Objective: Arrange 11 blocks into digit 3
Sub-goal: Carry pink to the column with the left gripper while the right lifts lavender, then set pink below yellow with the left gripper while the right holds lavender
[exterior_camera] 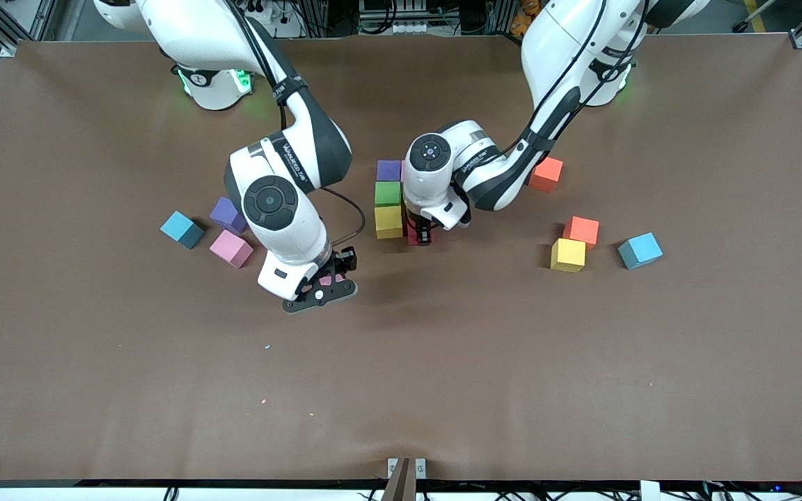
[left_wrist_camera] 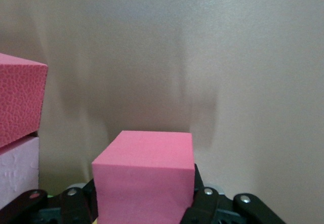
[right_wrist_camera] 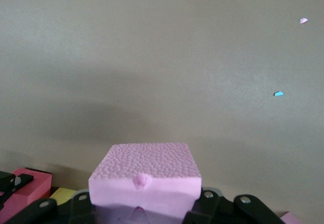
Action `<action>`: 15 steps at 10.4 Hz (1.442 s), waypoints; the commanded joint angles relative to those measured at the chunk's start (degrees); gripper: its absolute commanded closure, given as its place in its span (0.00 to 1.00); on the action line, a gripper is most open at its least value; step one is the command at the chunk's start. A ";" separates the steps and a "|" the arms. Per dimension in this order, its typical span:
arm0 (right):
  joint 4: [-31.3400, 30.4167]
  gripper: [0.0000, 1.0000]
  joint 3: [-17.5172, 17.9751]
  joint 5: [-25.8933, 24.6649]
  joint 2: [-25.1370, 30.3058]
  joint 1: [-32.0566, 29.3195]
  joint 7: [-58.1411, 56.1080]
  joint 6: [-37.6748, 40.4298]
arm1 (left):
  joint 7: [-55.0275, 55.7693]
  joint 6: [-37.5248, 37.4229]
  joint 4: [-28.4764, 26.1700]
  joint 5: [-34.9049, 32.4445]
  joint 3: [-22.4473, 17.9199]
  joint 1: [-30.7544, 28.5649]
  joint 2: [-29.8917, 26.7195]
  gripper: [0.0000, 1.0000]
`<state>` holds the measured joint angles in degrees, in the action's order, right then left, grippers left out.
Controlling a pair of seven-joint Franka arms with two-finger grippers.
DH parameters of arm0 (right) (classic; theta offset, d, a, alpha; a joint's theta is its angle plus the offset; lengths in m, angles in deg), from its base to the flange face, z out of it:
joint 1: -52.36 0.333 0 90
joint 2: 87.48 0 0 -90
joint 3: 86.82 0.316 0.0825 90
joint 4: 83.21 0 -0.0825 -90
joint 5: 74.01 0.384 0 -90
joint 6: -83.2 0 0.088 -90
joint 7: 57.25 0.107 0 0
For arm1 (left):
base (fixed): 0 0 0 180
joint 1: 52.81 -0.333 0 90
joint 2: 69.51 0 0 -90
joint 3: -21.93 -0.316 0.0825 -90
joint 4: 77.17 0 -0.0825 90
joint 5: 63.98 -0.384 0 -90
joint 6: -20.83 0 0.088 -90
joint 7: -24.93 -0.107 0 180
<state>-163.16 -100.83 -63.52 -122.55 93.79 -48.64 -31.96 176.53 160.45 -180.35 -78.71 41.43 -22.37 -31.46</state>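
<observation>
A column of a purple (exterior_camera: 388,170), a green (exterior_camera: 388,193) and a yellow block (exterior_camera: 388,221) stands mid-table. My left gripper (exterior_camera: 420,235) is shut on a red block (exterior_camera: 413,236) low beside the yellow one; the block fills the left wrist view (left_wrist_camera: 144,171) between the fingers (left_wrist_camera: 202,201). A red block (left_wrist_camera: 17,100) and a pale pink one (left_wrist_camera: 15,168) show beside it there. My right gripper (exterior_camera: 328,282) is shut on a pink block (exterior_camera: 332,280) over bare table, which also shows in the right wrist view (right_wrist_camera: 147,176).
Loose purple (exterior_camera: 227,214) and pink (exterior_camera: 231,248) blocks and a light-blue cube (exterior_camera: 182,229) lie toward the right arm's end. Two orange-red blocks (exterior_camera: 546,174) (exterior_camera: 581,231), a yellow block (exterior_camera: 568,255) and a light-blue cube (exterior_camera: 640,250) lie toward the left arm's end.
</observation>
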 commanded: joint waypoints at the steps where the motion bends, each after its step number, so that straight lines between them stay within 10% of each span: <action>1: -0.21 0.78 0.12 -0.03 0.70 0.23 -0.44 0.82 | 1.59 0.92 -1.93 -1.89 -0.16 0.76 -1.31 1.00; 15: -0.74 0.78 0.12 -0.12 0.17 1.11 0.26 0.82 | 1.51 3.29 -1.76 -1.89 0.36 1.46 -0.17 0.94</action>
<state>-163.53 -100.55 -63.52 -122.68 94.42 -48.66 -31.43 176.53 162.66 -181.50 -78.71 41.77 -21.07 -31.45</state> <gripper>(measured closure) 0.405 0.392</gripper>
